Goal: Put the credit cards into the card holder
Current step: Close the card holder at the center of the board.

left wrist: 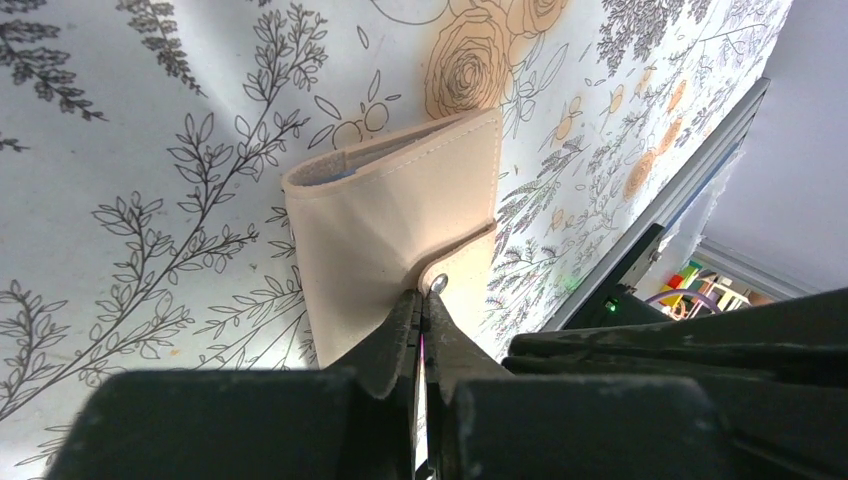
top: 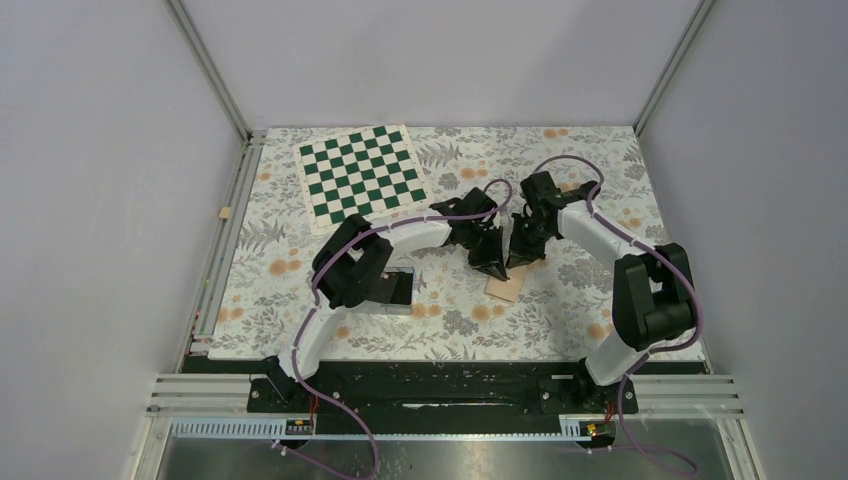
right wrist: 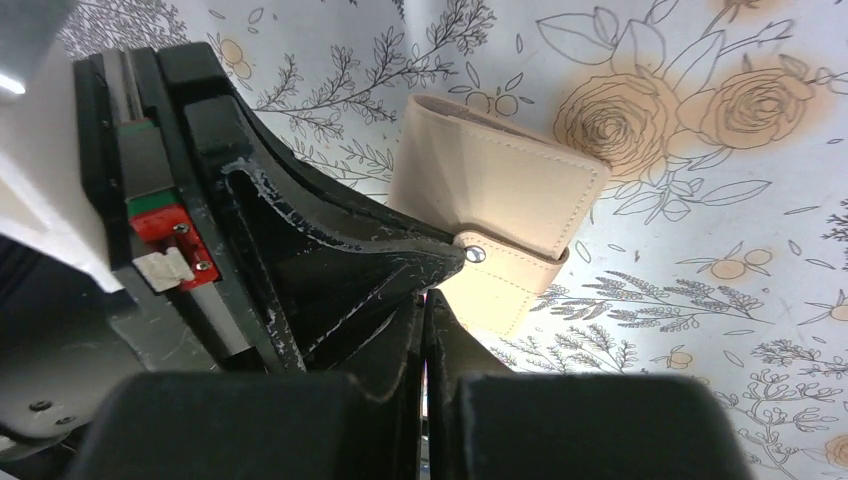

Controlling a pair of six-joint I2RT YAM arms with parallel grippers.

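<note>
On the floral table [top: 560,320], mid-frame in the top view, the card holder [left wrist: 390,250] lies folded. We see no credit cards anywhere, so we judge them either inside already or hidden. Both arms bend inward above it. The left gripper [left wrist: 422,298] and right gripper [right wrist: 425,298] are pinched together, tips at its snap tab [right wrist: 475,255].

Card holder [left wrist: 390,240]: smooth, matt tan leather-like skin, stitched edges, shiny metal snap [right wrist: 474,254]. Counter [left wrist: 150,120]: matt cloth, printed floral pattern. Left gripper [left wrist: 422,308]: matt black plastic, fingers [right wrist: 340,240] scuffed and scratched pale. Chessboard [top: 362,180]: flat matt printed sheet.
</note>
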